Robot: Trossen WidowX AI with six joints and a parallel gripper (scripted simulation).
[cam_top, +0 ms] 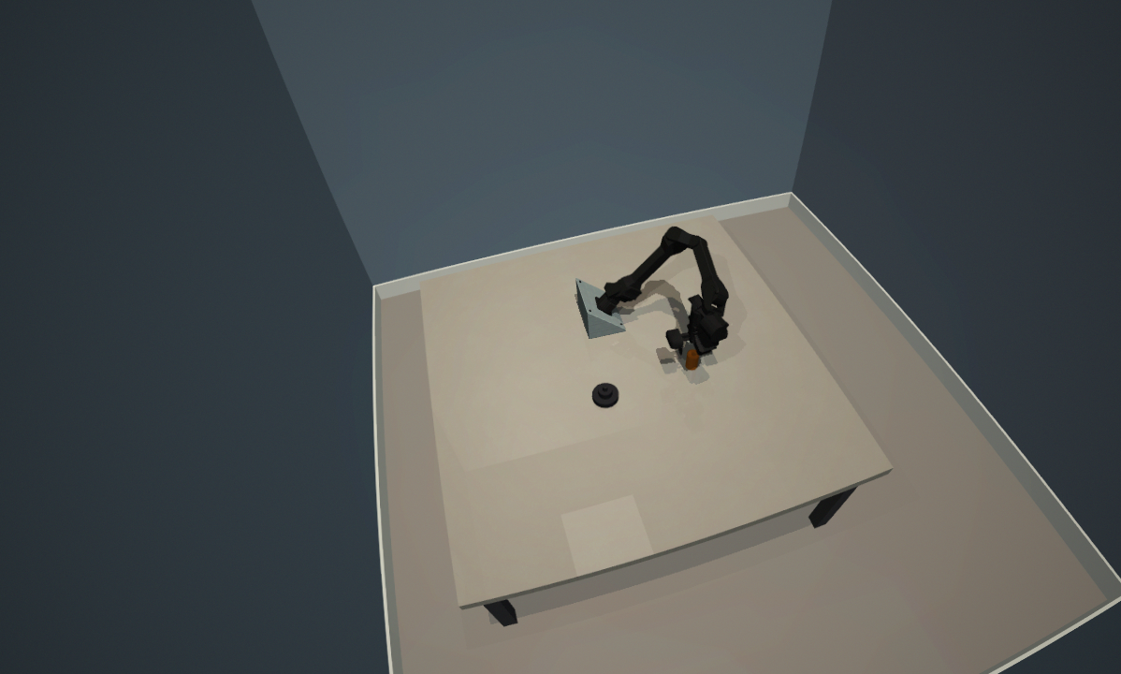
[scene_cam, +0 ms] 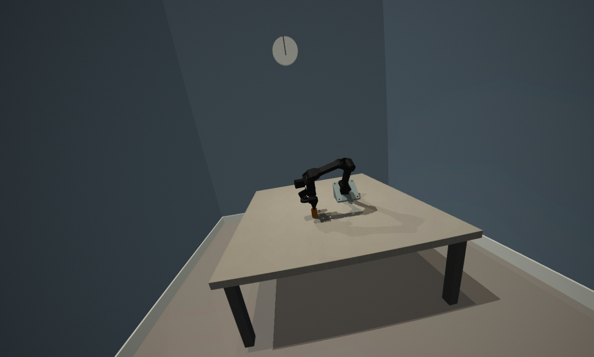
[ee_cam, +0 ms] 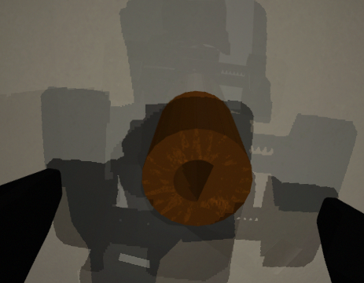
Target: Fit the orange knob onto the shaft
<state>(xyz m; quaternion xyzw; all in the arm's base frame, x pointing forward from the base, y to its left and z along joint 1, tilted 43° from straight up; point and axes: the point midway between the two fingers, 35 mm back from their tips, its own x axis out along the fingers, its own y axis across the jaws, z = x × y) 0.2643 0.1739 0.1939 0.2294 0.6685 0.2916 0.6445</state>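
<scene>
Orange knob upright on table, inward of its long right edge in the top view. Pincer above, fingers apart, straddling for a side grip, presumably. Round pedestal well apart, unfitted.

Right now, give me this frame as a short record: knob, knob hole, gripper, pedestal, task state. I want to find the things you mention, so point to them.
knob: orange knob (cam_top: 691,359) (scene_cam: 314,212) (ee_cam: 197,212), upright on the table (cam_top: 514,376) (scene_cam: 281,248)
knob hole: faces up; its flat side is hard to make out under shadow
gripper: gripper (ee_cam: 193,200), open, holding nothing, fingers on either side of the knob in the wrist view
pedestal: dark round pedestal (cam_top: 604,396), shaft on top, no knob on it; hidden in exterior view
task state: knob neither gripped nor fitted
</scene>
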